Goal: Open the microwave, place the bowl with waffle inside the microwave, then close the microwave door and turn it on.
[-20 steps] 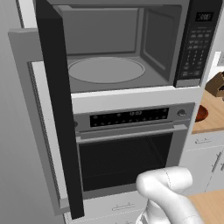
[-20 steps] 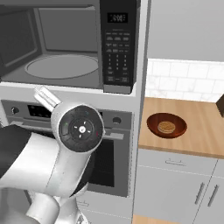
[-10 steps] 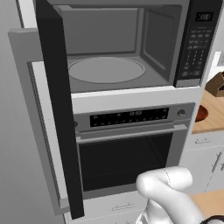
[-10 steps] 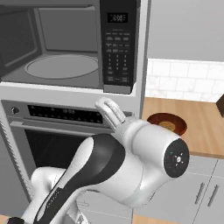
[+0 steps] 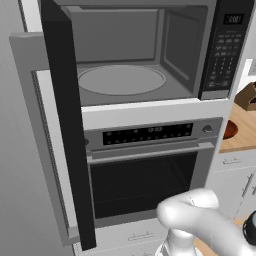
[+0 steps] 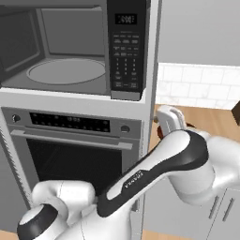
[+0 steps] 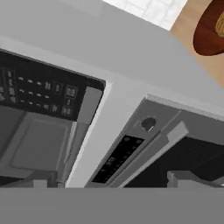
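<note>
Peeking past oven (image 5: 150, 170): bowl (image 5: 229, 129), half-hidden.

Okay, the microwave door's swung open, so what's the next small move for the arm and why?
Probably swing the open gripper right and down toward the bowl on the wooden counter. The microwave door already stands wide, the turntable is bare, and the bowl with the waffle sits ungrasped beside the oven.
</note>
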